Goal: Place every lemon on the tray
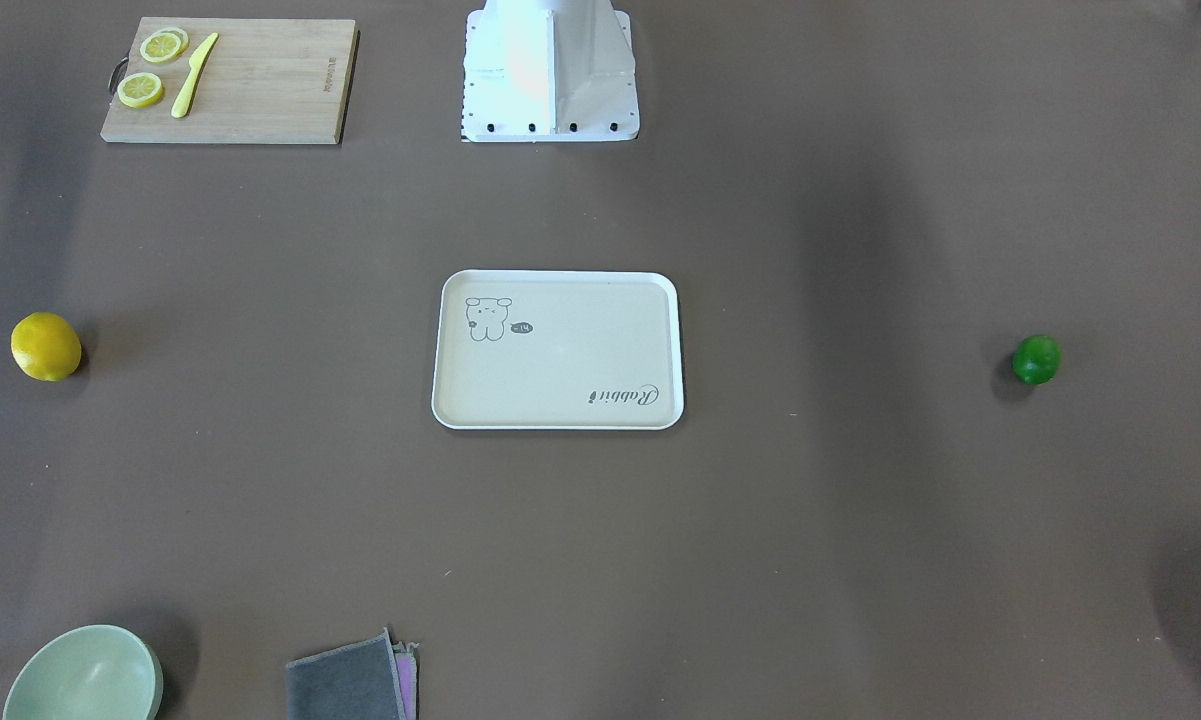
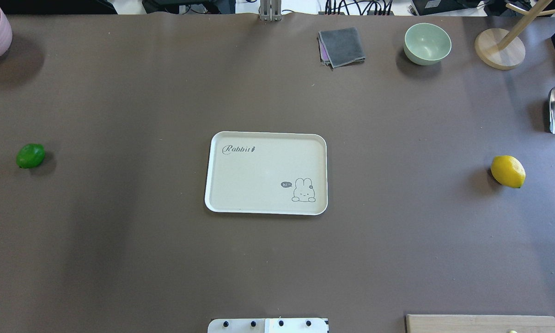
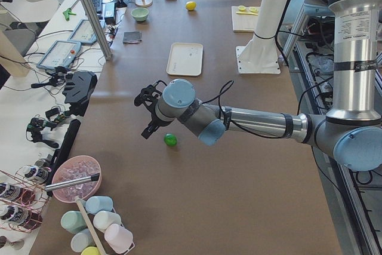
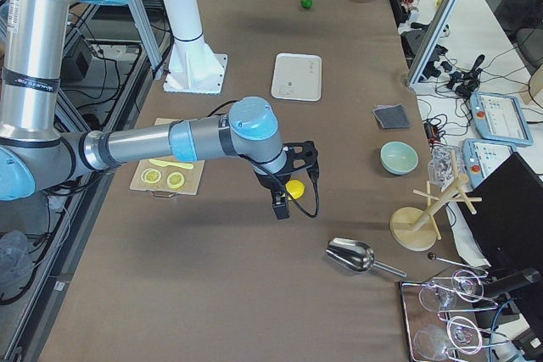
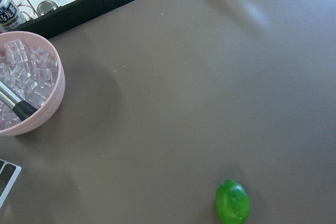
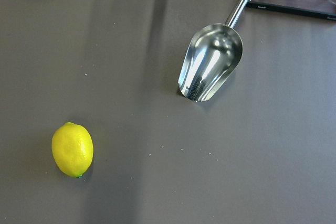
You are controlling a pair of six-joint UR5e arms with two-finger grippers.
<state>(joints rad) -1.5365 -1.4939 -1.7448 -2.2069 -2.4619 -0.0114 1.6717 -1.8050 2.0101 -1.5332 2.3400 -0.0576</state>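
The left fingers (image 3: 148,127) hang above the worktop (image 2: 277,259) close to the green lemon (image 2: 30,156), and the right fingers (image 4: 279,203) hang high above the worktop. Both show only in the side views, and both pairs are wide open. Neither holds anything, since each lemon lies bare on the worktop.

The green lemon sits well out to the left and the yellow one well out to the right. The tray (image 2: 259,171) lies between them in the middle, with nothing on it, so neither lemon is placed yet.

The likeliest trouble is at the grasp. Both fruits are oval and smooth, and the green one looks glossy. Fingers closing near a pointed tip or off-centre could squeeze the fruit out sideways. A finger touching down on the fruit first could set it rolling.

In the left wrist view the green lemon lies at the very bottom edge. It does not look centred under that hand, so a straight descent may miss it. The yellow lemon could roll right toward the metal scoop (image 6: 210,64).

Each carry to the tray is long, so a weak grip may drop the fruit short. The tray's rim is low, and a lemon let go from too high may roll off. Both arms also end at the same tray and could collide if they arrive together.
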